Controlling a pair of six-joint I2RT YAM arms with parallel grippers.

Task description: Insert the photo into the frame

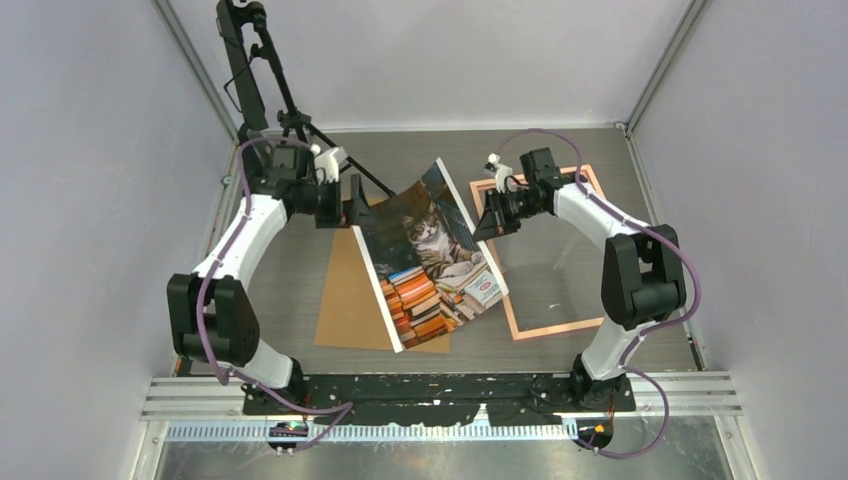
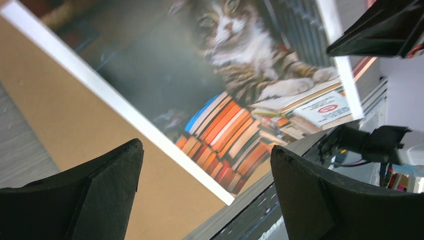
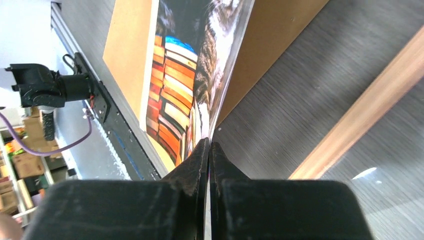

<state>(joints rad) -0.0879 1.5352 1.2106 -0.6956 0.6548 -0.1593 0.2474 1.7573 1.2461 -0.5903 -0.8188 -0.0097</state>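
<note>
On the photo [image 1: 430, 250], tight right hand [image 3: 209, 149]

The photo [image 1: 430, 250] is gleaming as glossy paper, the backing board [image 1: 350, 300] is looking matt brown, and the counter [image 3: 300, 90] is showing a brushed grey grain.

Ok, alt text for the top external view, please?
The right gripper pinches the right edge of the cat photo, held curved above a brown board, with the left gripper beside its left edge. The pink frame lies flat on the table to the right.
</note>
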